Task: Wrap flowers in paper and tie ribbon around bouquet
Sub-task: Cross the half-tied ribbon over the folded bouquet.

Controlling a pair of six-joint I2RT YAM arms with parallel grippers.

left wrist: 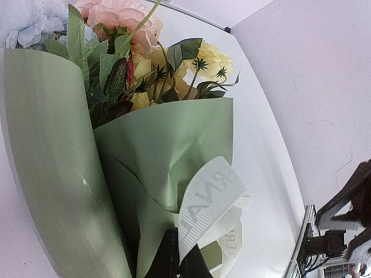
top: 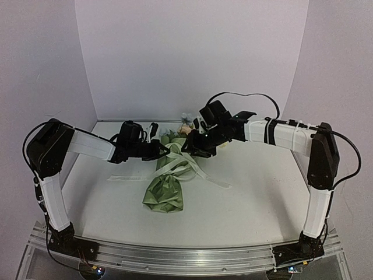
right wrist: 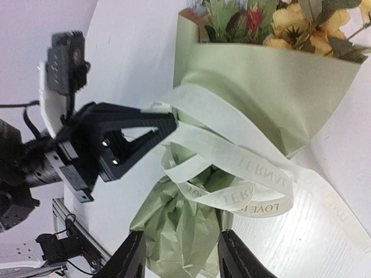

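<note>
1. Olive-wrapped bouquet point(top: 166, 188) lies on the counter point(top: 256, 198), seen from above. The left gripper point(top: 158, 150) is at its left and the right gripper point(top: 192, 146) at its right. The ribbon point(top: 182, 166) is looped round the neck just below both.
2. Left wrist: the left gripper is pinched shut on a ribbon loop at its tips, with paper point(left wrist: 168, 145) and flowers point(left wrist: 174, 63) beyond. Keep that pinch firm and pull sideways, gently, so the paper isn't crushed.
3. Right wrist: the right gripper stands open, paper tail between its fingers and ribbon just ahead. It should take the free strand close to the neck before tightening.
</note>
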